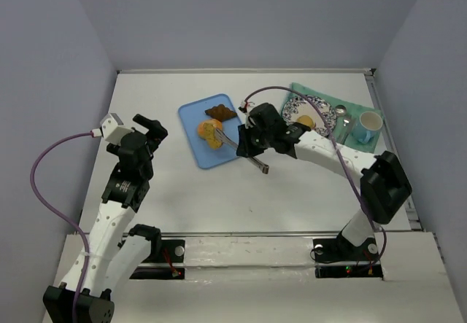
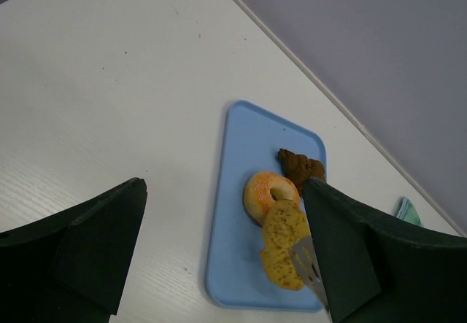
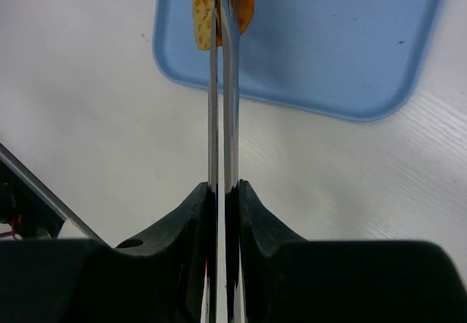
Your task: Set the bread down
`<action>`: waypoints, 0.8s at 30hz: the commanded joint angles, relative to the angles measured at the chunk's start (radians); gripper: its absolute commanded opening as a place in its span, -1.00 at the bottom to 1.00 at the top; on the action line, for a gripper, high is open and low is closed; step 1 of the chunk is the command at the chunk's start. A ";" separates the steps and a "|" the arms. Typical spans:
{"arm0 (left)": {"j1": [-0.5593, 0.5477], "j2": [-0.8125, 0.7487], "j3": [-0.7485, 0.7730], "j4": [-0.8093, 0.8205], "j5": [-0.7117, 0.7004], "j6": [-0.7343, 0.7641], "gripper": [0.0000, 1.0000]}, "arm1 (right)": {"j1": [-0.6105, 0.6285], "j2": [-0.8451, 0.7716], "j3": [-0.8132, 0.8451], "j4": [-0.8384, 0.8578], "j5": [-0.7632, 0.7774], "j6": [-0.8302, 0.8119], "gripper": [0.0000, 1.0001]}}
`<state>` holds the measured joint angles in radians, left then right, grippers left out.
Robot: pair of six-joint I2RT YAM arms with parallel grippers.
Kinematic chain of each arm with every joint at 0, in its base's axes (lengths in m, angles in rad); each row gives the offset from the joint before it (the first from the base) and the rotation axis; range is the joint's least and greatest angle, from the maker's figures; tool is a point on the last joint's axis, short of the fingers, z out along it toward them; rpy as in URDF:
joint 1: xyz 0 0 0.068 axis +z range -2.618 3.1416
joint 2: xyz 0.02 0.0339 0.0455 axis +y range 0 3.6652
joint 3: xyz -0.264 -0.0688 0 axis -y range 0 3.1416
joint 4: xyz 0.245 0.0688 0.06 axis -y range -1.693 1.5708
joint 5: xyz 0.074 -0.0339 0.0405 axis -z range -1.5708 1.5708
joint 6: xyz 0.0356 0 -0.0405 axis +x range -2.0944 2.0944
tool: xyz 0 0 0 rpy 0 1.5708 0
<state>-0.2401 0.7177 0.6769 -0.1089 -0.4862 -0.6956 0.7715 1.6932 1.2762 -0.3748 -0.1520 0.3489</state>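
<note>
A blue tray [image 1: 195,121] holds a brown pastry [image 1: 219,111], a doughnut [image 2: 268,194] and a yellow piece of bread [image 1: 211,133]. My right gripper [image 1: 248,144] is shut on metal tongs [image 1: 243,152]. In the right wrist view the tongs [image 3: 222,82] run forward from my gripper [image 3: 222,188], and their tips pinch the yellow bread [image 3: 201,2] over the tray. In the left wrist view the tong tip [image 2: 306,261] rests on the bread [image 2: 281,243]. My left gripper [image 1: 152,130] is open and empty, left of the tray.
A patterned plate [image 1: 293,106] with another piece of bread [image 1: 305,122] lies on a green cloth [image 1: 361,110] at the back right, with a spoon [image 1: 341,115] and a cup [image 1: 370,124]. Walls close in the table on three sides.
</note>
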 commanded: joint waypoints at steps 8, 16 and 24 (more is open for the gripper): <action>0.005 0.003 -0.011 0.038 -0.022 0.005 0.98 | -0.470 -0.438 -0.210 0.045 0.239 0.059 -0.86; 0.005 0.020 -0.005 0.040 -0.025 0.005 0.98 | -0.712 -0.373 -0.241 0.013 0.193 0.064 -0.84; 0.005 0.022 -0.005 0.038 -0.029 0.005 0.98 | -0.742 -0.283 -0.218 -0.015 0.176 0.084 -0.32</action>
<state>-0.2401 0.7433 0.6769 -0.1085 -0.4900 -0.6956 0.0338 1.4258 1.0328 -0.3916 0.0349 0.4175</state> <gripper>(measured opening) 0.990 0.319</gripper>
